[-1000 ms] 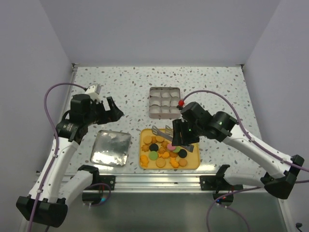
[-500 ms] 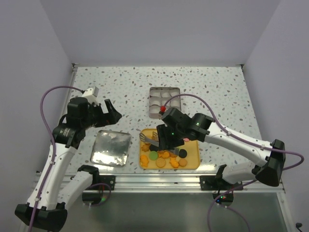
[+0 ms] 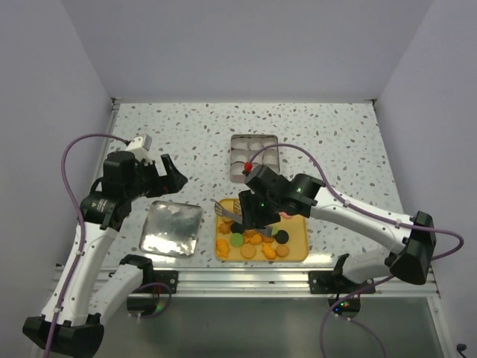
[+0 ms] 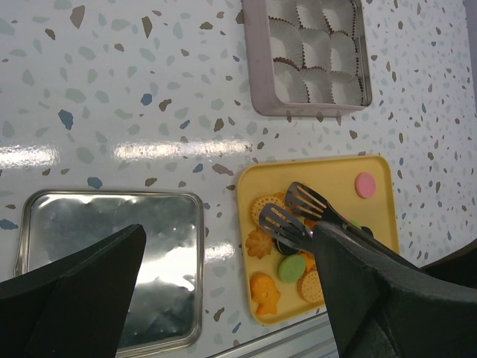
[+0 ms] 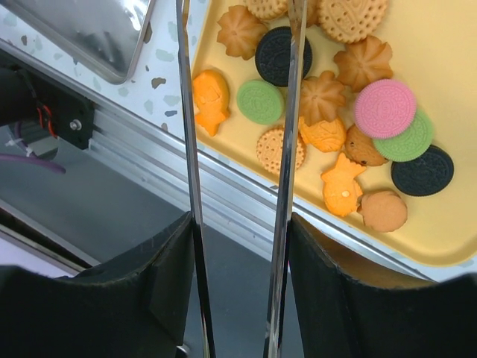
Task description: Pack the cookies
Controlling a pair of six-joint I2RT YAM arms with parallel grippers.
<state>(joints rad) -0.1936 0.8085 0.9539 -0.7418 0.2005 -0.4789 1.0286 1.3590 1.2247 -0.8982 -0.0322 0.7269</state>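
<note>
My right arm stretches from the lower right of the top view toward the centre with its wrist bent down. Its pincer (image 3: pixel 252 210) is clamped on the tongs (image 5: pixel 287 149), whose two arms stand apart over the cookies (image 5: pixel 320 97). The cookies lie heaped on the yellow tray (image 3: pixel 299 237) at lower centre. My left arm folds elbow-up at the left, its pincer (image 3: pixel 173 173) spread wide above the worktop (image 3: pixel 194 134), near the silver lid (image 3: pixel 171 227).

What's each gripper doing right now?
Left gripper: open, holding nothing.
Right gripper: part open, holding the slotted silver metal tongs.
</note>
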